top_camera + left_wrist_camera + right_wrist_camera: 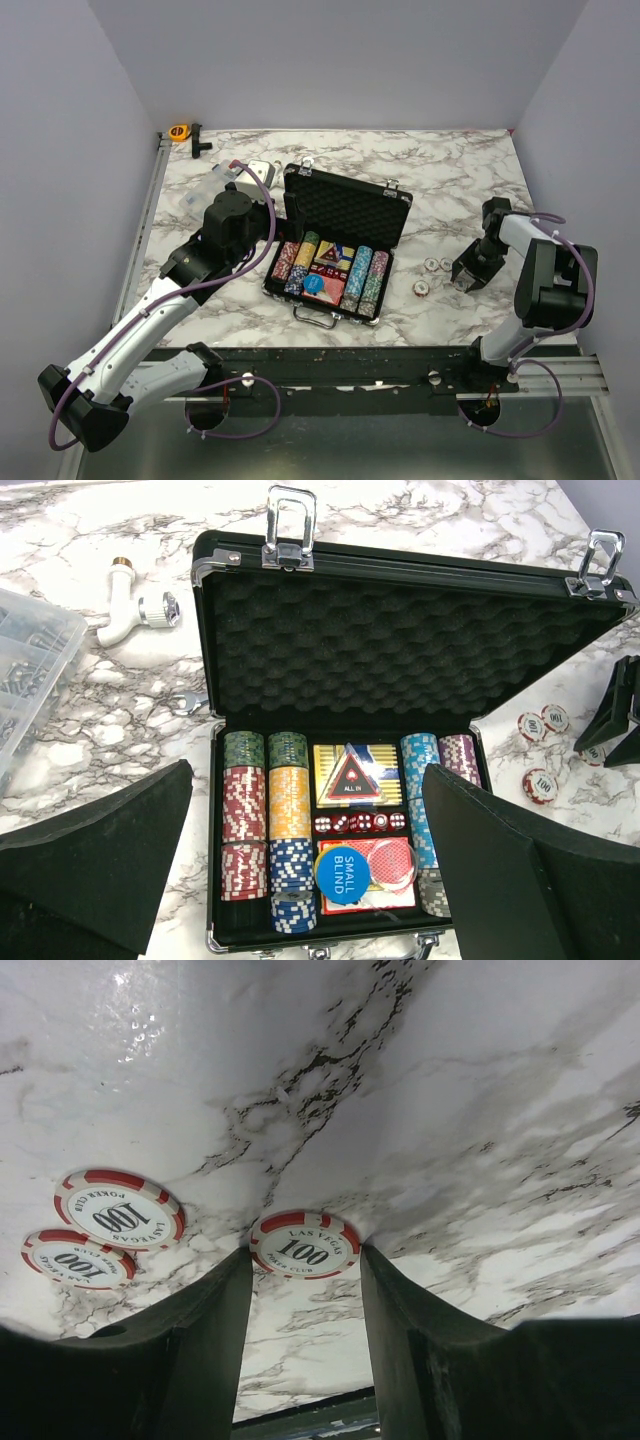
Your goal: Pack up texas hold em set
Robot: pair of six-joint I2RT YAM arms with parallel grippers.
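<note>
- Left wrist view: the left gripper [308,775] is spread wide and holds nothing (its fingers fill the lower corners). The open briefcase [400,640] lies just ahead of it on the table [100,730], with chip rows [245,825] and a red card deck [380,895] inside.
- Right wrist view: the right gripper [303,1255] is partly apart, one finger at each side of a loose chip [303,1243] lying flat; pinched or merely flanked, I cannot tell. To its left lie two more chips [120,1208].
- Top view: the briefcase sits mid-table, the left gripper beside its left end, the right gripper well to its right.
</note>
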